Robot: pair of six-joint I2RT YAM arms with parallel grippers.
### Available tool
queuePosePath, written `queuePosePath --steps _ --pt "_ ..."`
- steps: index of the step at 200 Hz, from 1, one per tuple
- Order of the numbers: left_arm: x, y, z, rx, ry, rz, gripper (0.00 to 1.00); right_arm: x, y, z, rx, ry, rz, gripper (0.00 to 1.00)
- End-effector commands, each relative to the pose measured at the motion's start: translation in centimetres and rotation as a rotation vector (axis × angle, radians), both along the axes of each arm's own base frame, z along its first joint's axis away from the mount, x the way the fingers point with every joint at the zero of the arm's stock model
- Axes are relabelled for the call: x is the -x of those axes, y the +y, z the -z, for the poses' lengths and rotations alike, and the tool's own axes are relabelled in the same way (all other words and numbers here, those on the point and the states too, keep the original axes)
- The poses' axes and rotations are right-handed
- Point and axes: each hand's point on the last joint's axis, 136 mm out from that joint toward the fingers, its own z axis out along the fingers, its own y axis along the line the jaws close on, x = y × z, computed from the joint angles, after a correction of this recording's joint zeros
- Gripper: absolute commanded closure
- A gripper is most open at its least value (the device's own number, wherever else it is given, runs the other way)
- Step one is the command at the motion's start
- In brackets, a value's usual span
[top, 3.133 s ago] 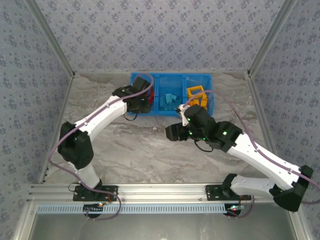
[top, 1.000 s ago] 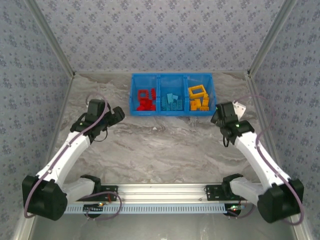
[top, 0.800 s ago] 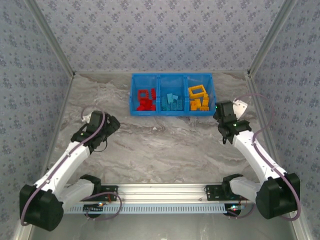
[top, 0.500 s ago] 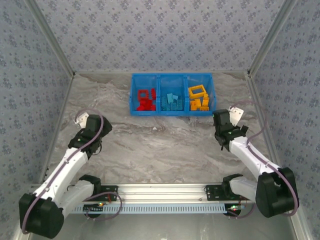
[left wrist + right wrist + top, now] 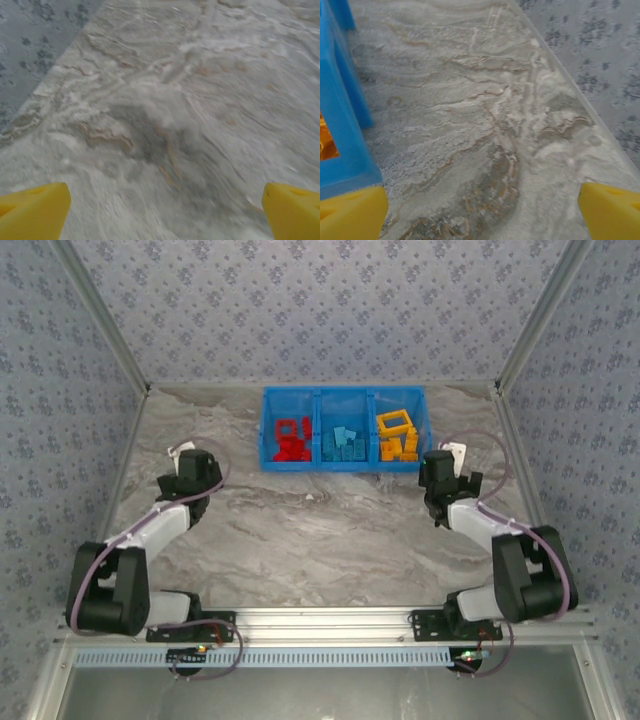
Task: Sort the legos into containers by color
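Top external | blue tray (image 5: 340,467) far centre on marble table (image 5: 320,535) | red legos (image 5: 291,441) in left compartment, light blue legos (image 5: 342,443) middle, yellow legos (image 5: 397,437) right | left gripper (image 5: 164,212) well left of tray, spread wide, empty | right gripper (image 5: 482,210) just beside tray's right end, spread wide, empty

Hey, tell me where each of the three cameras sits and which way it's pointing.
Top external: above and behind the bases, looking down on the table, the blue tray, left arm and right arm.
Left wrist: on the left arm, facing table and left wall; left gripper open at the bottom edge.
Right wrist: facing table and right wall; right gripper open.
Shared: right wrist and top views both catch the tray's right end.
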Motion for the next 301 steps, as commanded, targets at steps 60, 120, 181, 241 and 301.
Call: queuePosePath --steps 60,120,181,241,301 --pt "-6.1 -0.1 2.1 -0.006 -0.032 0.205 0.02 -4.5 -0.8 0.6 -0.05 -0.082 -0.153 0.0" --pt "-3.0 -0.1 1.8 -0.014 -0.246 0.204 0.02 -1.0 -1.2 0.5 -0.084 -0.331 -0.202 0.0" --pt "-3.1 0.3 1.7 0.001 -0.268 0.198 0.02 -1.8 -1.5 1.2 -0.1 -0.25 -0.182 0.0" --pt "-3.0 0.2 1.6 0.0 -0.268 0.202 0.02 -1.8 -1.5 1.1 -0.102 -0.254 -0.184 0.0" --pt "-3.1 0.3 1.7 0.0 -0.266 0.199 0.02 -2.1 -0.9 1.2 -0.118 -0.248 -0.227 0.0"
